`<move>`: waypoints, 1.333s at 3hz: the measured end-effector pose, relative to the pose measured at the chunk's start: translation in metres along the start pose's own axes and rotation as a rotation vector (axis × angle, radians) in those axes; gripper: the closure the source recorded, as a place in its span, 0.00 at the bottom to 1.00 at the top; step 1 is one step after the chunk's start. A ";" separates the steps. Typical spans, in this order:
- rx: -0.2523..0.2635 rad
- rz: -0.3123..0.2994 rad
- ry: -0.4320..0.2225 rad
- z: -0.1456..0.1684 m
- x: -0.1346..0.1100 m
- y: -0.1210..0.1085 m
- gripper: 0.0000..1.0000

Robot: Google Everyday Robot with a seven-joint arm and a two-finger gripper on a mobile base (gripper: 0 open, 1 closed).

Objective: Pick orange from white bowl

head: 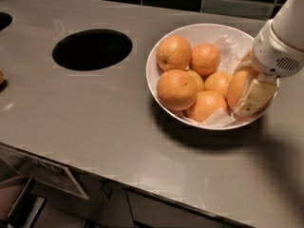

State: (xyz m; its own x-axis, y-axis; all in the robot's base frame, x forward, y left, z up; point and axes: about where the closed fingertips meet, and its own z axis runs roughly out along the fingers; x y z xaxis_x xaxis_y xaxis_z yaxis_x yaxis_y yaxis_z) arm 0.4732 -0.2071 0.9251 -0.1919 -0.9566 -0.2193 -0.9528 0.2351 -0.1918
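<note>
Toward the back-left corner of the grey tabletop (85,122), a dark round hole (92,49) opens, and flat counter runs along the front edge. The white bowl (204,31), lined with paper, sits toward the back-right corner. The orange (176,89) lies at its left-front side, touching neighbours behind and to its right. It is round, so no long axis shows. Smaller oranges (218,82) lie between it and my gripper (251,101), which sits low inside the bowl's right rim, against another orange (237,87). I cannot tell whether it is clamped.
</note>
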 end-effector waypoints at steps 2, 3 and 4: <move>0.066 -0.027 -0.072 -0.034 -0.009 0.003 1.00; 0.108 -0.037 -0.114 -0.055 -0.015 0.006 1.00; 0.139 -0.047 -0.141 -0.072 -0.020 0.009 1.00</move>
